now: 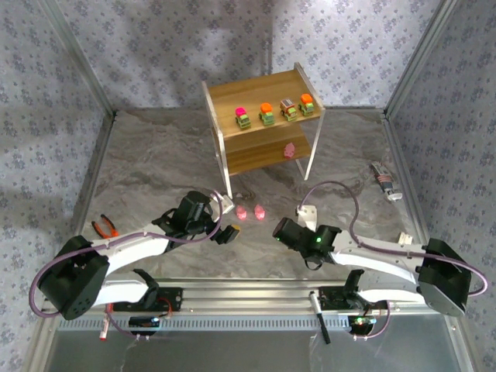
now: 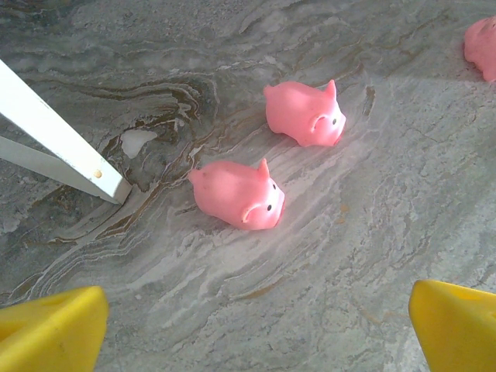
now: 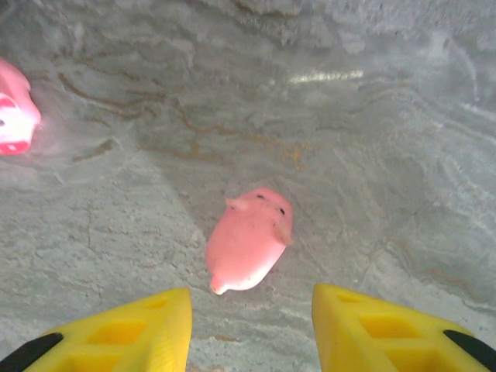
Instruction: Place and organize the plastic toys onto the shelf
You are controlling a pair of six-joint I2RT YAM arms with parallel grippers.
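Note:
The shelf point(image 1: 232, 98) stands at the back middle of the table. Several little cars, such as the orange-topped one point(image 1: 266, 113), line its top tier, and one pink toy point(image 1: 289, 150) sits on the lower tier. Two pink pigs point(image 1: 240, 211) point(image 1: 259, 210) rest on the table in front of the shelf. My left gripper point(image 2: 256, 310) point(image 1: 229, 231) is open and empty, with the nearer pig point(image 2: 236, 194) ahead of its fingers and another point(image 2: 304, 113) beyond. My right gripper point(image 3: 252, 310) point(image 1: 279, 227) is open, and a pink pig point(image 3: 249, 240) stands on the table just ahead of its fingertips.
Orange-handled pliers point(image 1: 104, 227) lie at the left edge. A small grey device point(image 1: 384, 180) lies at the right. The shelf's white leg point(image 2: 62, 139) stands close beyond the left gripper. Patterned walls enclose the table.

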